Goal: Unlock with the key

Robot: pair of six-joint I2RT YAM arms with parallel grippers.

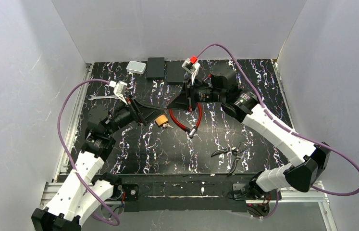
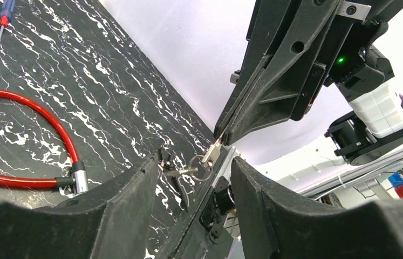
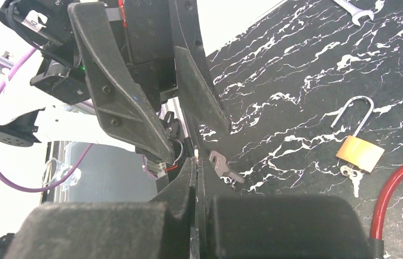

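Note:
The brass padlock point(image 1: 159, 119) lies on the black marbled table with its shackle raised; it also shows in the right wrist view point(image 3: 360, 152), with a small key set point(image 3: 351, 176) at its base. My right gripper point(image 3: 196, 162) is shut on a silver key point(image 2: 213, 152) above the table. A key ring point(image 2: 201, 167) and a second key point(image 3: 224, 166) hang from it. My left gripper point(image 2: 193, 167) is open and empty. Its fingertips sit either side of the hanging ring, apart from it. In the top view, the left gripper point(image 1: 152, 117) is just left of the padlock and the right gripper point(image 1: 170, 107) is above it.
A red cable lock point(image 1: 187, 120) lies right of the padlock; it also shows in the left wrist view point(image 2: 26, 108). Pliers point(image 1: 230, 154) lie front right. A wrench point(image 1: 103, 96) lies at the left. A white box point(image 1: 136, 67) and black boxes point(image 1: 155, 67) sit at the back.

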